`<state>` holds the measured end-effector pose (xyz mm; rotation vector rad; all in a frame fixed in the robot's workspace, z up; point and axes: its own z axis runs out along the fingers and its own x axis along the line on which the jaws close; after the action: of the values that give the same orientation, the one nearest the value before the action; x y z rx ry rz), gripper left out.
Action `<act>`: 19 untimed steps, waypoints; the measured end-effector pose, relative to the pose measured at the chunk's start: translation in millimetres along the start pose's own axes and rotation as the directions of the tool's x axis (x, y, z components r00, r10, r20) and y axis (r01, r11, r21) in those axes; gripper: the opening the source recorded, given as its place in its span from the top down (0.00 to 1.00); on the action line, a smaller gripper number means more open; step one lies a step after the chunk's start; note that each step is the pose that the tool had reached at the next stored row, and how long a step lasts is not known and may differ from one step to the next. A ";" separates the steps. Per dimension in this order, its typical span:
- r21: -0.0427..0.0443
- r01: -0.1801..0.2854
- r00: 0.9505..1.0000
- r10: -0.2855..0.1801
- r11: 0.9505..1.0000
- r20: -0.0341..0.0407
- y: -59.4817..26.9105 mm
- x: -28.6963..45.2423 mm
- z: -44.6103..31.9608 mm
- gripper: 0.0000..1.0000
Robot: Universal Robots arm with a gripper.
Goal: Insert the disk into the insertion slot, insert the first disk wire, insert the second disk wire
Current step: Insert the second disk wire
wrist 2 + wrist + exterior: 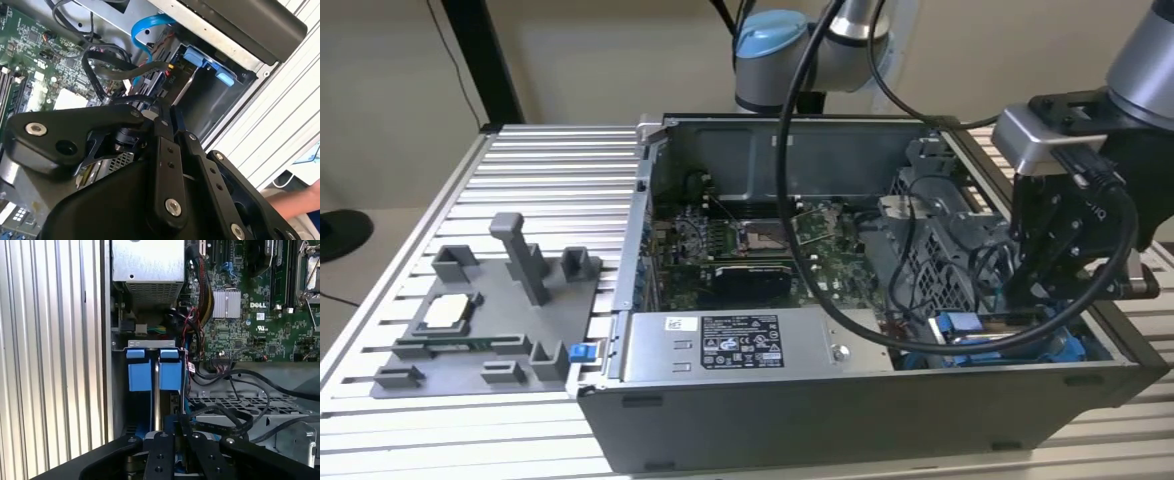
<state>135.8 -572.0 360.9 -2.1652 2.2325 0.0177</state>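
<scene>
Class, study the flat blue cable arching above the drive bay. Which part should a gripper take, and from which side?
Probably the free arch of the flat blue cable, pinched across its two broad faces, coming down through the computer case's open side. The band is wide and thin, and that arch stands clear of the drive bay.

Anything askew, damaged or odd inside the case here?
Nothing looks damaged or spilled. Only loose black cables lie across the perforated cage, close to the insertion slot.
</scene>
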 end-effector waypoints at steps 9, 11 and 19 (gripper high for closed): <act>0.016 0.001 1.000 -0.001 1.000 -0.008 4.5 -0.2 6.9 1.00; 0.016 0.001 1.000 -0.001 1.000 -0.008 4.4 -1.8 7.4 1.00; 0.017 0.001 1.000 -0.001 1.000 -0.008 4.2 -5.0 8.7 1.00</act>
<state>131.9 -566.7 352.3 -2.1613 2.2277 -0.0105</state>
